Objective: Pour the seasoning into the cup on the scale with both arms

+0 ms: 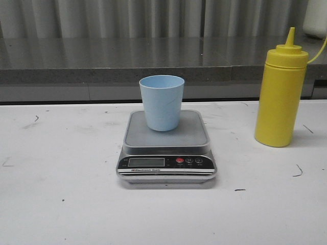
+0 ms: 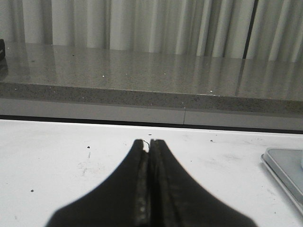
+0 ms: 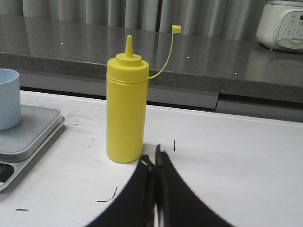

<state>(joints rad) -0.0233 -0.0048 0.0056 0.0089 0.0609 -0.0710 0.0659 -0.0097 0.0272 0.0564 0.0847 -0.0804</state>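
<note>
Front view: arms unseen | wrist views: left pincer (image 2: 149, 144), right pincer (image 3: 153, 161) closed, empty | scale (image 2: 284, 168) cropped

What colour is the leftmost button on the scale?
Red button on the scale; front view shows it best.

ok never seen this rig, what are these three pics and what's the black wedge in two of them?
One moment, three cameras on a two-armed table robot. The front view looks forward over the table: a blue cup stands on a scale, with a yellow bottle to the right, its tip cover off. The other two pictures come from cameras on the wrists. The black wedge is each arm's claw: left claw and right claw, both shut, holding nothing. The right one is well short of the bottle.
</note>
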